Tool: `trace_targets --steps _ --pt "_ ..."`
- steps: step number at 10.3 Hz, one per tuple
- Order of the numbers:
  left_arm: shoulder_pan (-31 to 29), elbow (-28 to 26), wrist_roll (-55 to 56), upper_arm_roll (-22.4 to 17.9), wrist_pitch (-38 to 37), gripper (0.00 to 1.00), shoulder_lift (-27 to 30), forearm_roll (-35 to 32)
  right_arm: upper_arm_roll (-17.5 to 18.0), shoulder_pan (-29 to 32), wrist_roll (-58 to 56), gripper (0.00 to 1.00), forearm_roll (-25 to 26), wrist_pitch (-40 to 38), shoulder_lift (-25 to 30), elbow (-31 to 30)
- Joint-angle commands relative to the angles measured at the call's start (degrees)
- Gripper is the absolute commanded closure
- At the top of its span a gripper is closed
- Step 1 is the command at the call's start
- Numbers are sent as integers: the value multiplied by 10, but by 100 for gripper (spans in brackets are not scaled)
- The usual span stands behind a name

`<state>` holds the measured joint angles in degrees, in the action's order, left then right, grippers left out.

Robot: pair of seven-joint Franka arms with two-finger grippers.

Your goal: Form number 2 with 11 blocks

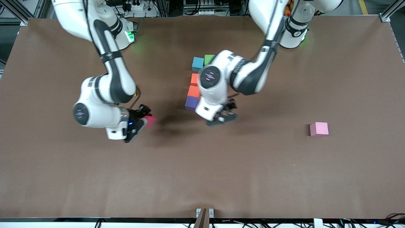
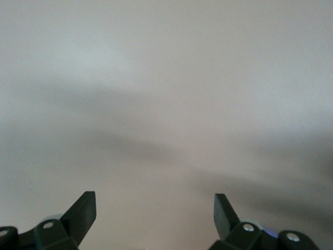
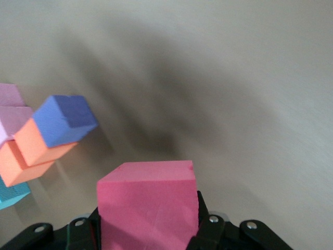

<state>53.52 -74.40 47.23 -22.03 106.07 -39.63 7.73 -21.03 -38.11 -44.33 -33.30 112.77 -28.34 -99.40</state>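
Observation:
My right gripper (image 1: 146, 119) is shut on a red-pink block (image 1: 151, 120), held above bare table toward the right arm's end; the right wrist view shows the block (image 3: 148, 205) filling the jaws of this gripper (image 3: 147, 225). Part of the number 2 shows beside the left arm: a cyan block (image 1: 197, 64) and a green block (image 1: 209, 59) farthest from the front camera, then two orange blocks (image 1: 194, 79) (image 1: 193, 91) and a purple block (image 1: 191, 103). The left arm hides the remainder. My left gripper (image 1: 227, 113) (image 2: 154, 208) stands open and empty beside the purple block.
A lone pale pink block (image 1: 319, 129) lies toward the left arm's end of the table (image 1: 284, 177). In the right wrist view, pale pink blocks (image 3: 10, 107) sit next to the purple (image 3: 65, 120), orange (image 3: 36, 148) and cyan (image 3: 13, 192) ones.

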Motion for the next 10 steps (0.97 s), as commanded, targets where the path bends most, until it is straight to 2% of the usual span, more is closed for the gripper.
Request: trace_targets --steps 1,3,6,8,10 --pt "-55 -19 -37 -7 -29 0 24 -9 -2 -64 17 98 10 20 2 17" --pt "-117 -55 -113 -4 -29 0 49 -41 0 -123 11 100 7 80 -19 32" --pt "-217 -106 -273 1 -3 0 87 -45 1 -172 -19 100 3 90 -65 93" --pt "-268 -202 -372 2 73 0 126 -33 1 -203 -40 100 5 114 -87 106" --pt "-273 -302 -402 -2 154 0 154 -34 1 -230 -66 100 6 157 -102 102"
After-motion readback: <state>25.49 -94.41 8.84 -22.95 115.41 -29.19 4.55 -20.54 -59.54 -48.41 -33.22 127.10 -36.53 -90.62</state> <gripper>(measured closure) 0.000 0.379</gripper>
